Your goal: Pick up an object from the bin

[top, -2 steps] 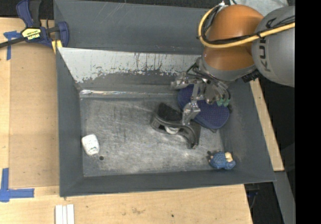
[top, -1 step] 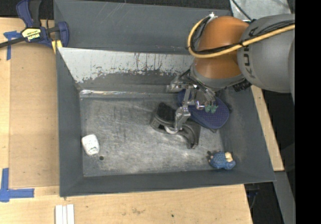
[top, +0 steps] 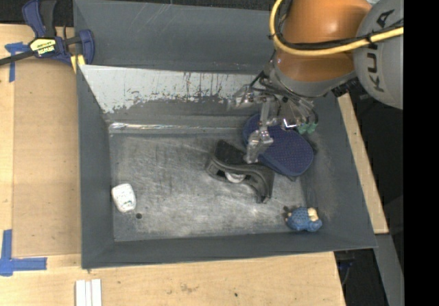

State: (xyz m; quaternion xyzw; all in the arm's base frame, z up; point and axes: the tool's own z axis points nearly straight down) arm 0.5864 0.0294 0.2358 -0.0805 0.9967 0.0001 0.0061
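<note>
Navy-blue oval pad (top: 291, 155), with a textured surface, is seen lying flat on the right part of the bin floor, close to the back wall. Its left edge is met by a black curved plastic piece (top: 241, 171); whether the two overlap or only touch cannot be told. The gripper (top: 260, 145) is positioned low over the join between these two things, with its metal tip at the pad's left edge and just above the upper end of the black piece. Contact with either thing cannot be confirmed. Whether the gripper is open or closed cannot be told from this angle, and a hold on either thing cannot be made out.

The black piece is laid diagonally, right of the floor's centre, and a pale round part is seen under its arch. A small blue toy-like figure (top: 303, 219) with a yellow patch is found in the front right corner, near the pad but apart from it. A small white blocky object (top: 124, 197) is placed at the front left of the floor, well apart from everything else.

The wrist above the gripper is capped by an orange domed cover (top: 322, 20), and a yellow cable (top: 276, 18) is looped round it. The grey metal bin (top: 171, 30) is marked with scratches on its floor and back slope.
</note>
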